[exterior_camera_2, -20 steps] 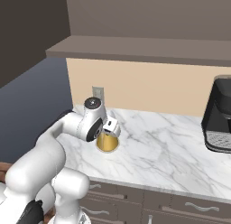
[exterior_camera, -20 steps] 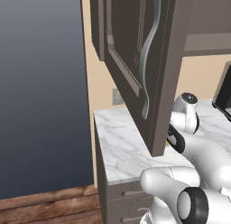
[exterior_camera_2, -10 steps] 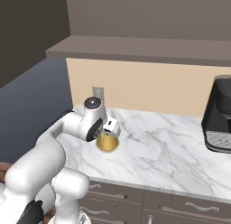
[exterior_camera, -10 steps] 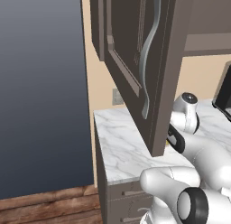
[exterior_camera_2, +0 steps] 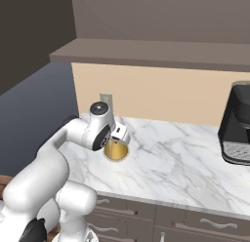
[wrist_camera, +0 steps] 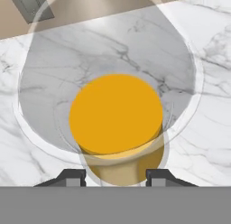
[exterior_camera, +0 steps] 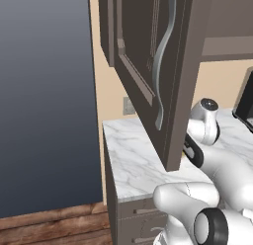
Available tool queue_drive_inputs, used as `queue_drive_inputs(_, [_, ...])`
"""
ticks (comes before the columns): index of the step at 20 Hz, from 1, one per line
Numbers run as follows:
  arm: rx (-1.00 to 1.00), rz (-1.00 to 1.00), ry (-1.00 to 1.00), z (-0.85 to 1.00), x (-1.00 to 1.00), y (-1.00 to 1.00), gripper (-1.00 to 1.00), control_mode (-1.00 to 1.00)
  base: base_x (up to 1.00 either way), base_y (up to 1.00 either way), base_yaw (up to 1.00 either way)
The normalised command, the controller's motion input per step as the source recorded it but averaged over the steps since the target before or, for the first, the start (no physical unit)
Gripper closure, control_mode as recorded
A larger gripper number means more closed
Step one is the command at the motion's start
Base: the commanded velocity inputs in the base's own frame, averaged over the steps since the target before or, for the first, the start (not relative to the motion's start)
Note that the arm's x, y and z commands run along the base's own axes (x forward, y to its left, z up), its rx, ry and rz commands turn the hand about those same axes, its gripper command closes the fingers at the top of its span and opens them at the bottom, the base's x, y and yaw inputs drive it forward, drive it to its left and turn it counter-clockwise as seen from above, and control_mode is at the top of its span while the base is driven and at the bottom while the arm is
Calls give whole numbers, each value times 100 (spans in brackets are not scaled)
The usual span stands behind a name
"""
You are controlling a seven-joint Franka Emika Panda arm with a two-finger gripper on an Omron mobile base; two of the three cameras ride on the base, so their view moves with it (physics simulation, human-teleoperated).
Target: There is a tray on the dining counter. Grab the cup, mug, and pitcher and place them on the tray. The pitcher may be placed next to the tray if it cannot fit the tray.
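The pitcher [exterior_camera_2: 116,151] is just lifted off the marble worktop near the wall, amber with a pale clear top. In the hand view I look straight down into the pitcher [wrist_camera: 116,114], through its clear rounded top onto the orange drink inside. My gripper [wrist_camera: 115,177] is directly above it, and both dark fingertips [wrist_camera: 74,176] press against the handle from either side. In the right base view the gripper [exterior_camera_2: 118,138] sits on top of the pitcher, which is just off the worktop. The tray, dining counter, cup and mug are out of view.
A dark coffee machine [exterior_camera_2: 238,124] stands at the worktop's right end. An open dark cabinet door [exterior_camera: 158,66] hangs close in front of the left base camera. A wall outlet [exterior_camera_2: 105,98] is behind the pitcher. Drawers [exterior_camera_2: 195,221] run below the worktop edge.
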Motion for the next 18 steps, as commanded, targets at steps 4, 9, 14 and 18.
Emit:
queue_drive_inputs(4, [0,0,-3,24,-2,0,100,-100,0,0,0])
queue_drive_inputs(9, [0,0,0,17,0,0,100,-100,0,0,0])
queue_drive_inputs(14, [0,0,0,16,-10,-2,100,-100,0,0,0])
queue_drive_inputs(18, [0,0,-3,13,-48,-10,100,-100,0,0,0])
